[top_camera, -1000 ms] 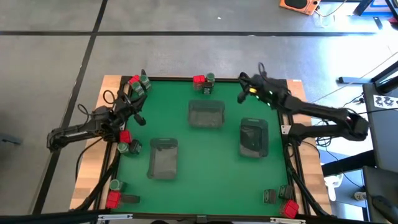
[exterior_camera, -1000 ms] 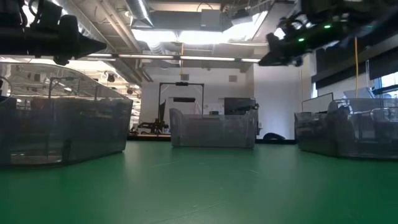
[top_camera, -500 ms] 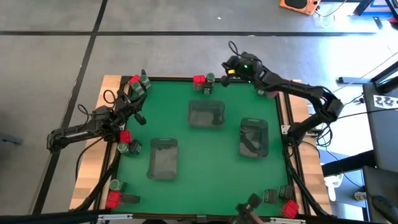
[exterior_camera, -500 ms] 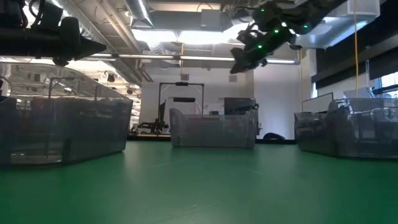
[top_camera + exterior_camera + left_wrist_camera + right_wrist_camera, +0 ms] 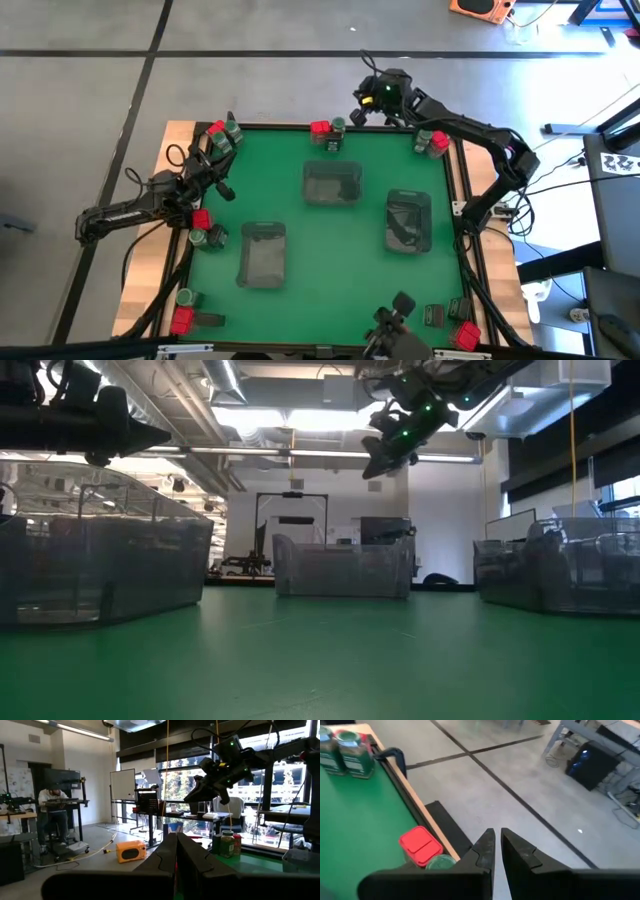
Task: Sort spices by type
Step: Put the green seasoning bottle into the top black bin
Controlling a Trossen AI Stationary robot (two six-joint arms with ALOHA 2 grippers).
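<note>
The spices stand in small groups along the table's edges: a red box, a round jar and a dark tin at the far edge, with more at the corners and the left edge. My right gripper hangs high just beyond the far edge, to the right of that red box and jar, shut and holding nothing. My left gripper waits shut at the table's left edge.
Three grey trays stand on the green mat. More spices stand at the far left corner, far right, left edge, near left and near right. A dark thing shows at the near edge.
My right gripper has swung from over the table's far right part toward the far edge and the left, staying at about the same height, and now hangs just beyond the far edge. It has stayed shut and empty.
</note>
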